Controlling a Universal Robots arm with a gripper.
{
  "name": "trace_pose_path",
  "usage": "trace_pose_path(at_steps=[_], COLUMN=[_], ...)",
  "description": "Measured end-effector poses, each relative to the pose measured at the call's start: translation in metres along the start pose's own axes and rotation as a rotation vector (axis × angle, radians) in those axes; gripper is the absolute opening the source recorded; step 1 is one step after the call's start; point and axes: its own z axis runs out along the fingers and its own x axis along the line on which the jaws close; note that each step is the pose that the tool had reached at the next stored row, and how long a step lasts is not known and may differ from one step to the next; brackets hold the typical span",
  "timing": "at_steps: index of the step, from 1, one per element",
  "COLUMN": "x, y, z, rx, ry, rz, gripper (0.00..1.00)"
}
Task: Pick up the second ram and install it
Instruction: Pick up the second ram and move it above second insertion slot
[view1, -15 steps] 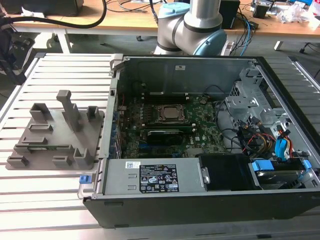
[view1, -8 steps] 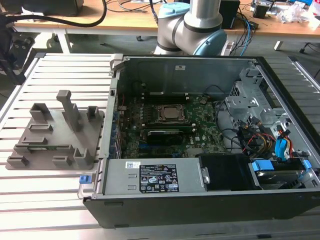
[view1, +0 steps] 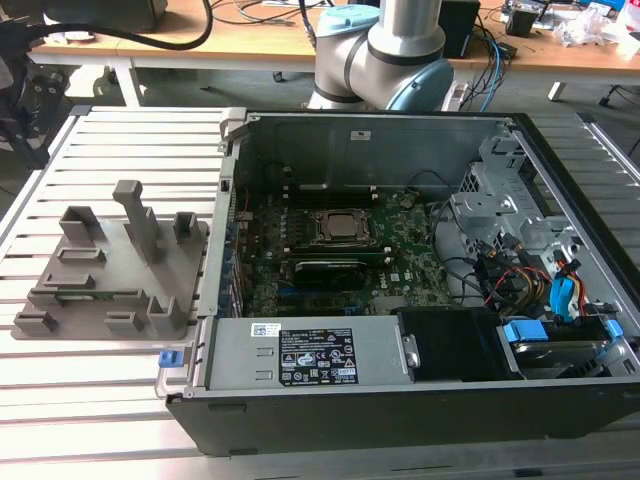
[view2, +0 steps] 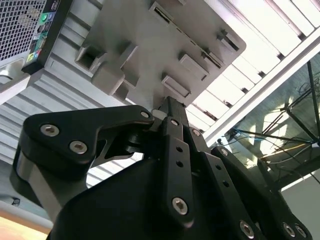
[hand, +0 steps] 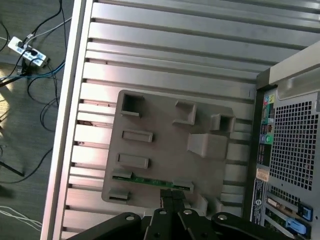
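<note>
Slotted aluminium made up the surface (view1: 120, 400), and on it sat an open computer case (view1: 400, 420) with its green motherboard (view1: 400, 270) exposed. The arm's pale base (view1: 380, 50) rose behind the case. Toward the exterior view's left, just beside the case, a grey fixture plate (view1: 110, 270) with upright blocks lay flat on the slats.

From where I stood, the work was all over that plate. In the first wrist view the second ram (hand: 150, 180), a thin green stick, lay along one edge of the fixture plate (hand: 165, 125), seated between two small grey holders and not lifted. The end effector (hand: 172, 194) hung over that same edge, its dark tips well above the plate; they did not touch the stick. Its two fingers looked clenched together, with nothing visible between them.

In the second wrist view the end effector (view2: 167, 102) pointed at the fixture plate (view2: 145, 45), black linkages spread wide behind the tips.

Off the surface's edge, loose cables (hand: 35, 95) and a white power strip (hand: 29, 51) lay on the floor.
</note>
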Motion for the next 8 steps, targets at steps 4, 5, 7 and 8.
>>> trace_pose_path(at_steps=[4, 5, 7, 8], x=[0.0000, 0.0000, 0.0000, 0.0000], y=[0.0000, 0.0000, 0.0000, 0.0000], z=[0.0000, 0.0000, 0.0000, 0.0000], rx=[-0.0007, -0.0010, -0.0015, -0.0016], ry=[0.0014, 0.0019, 0.0028, 0.0031], rz=[-0.031, -0.043, -0.063, -0.070], gripper=[0.11, 0.11, 0.11, 0.11])
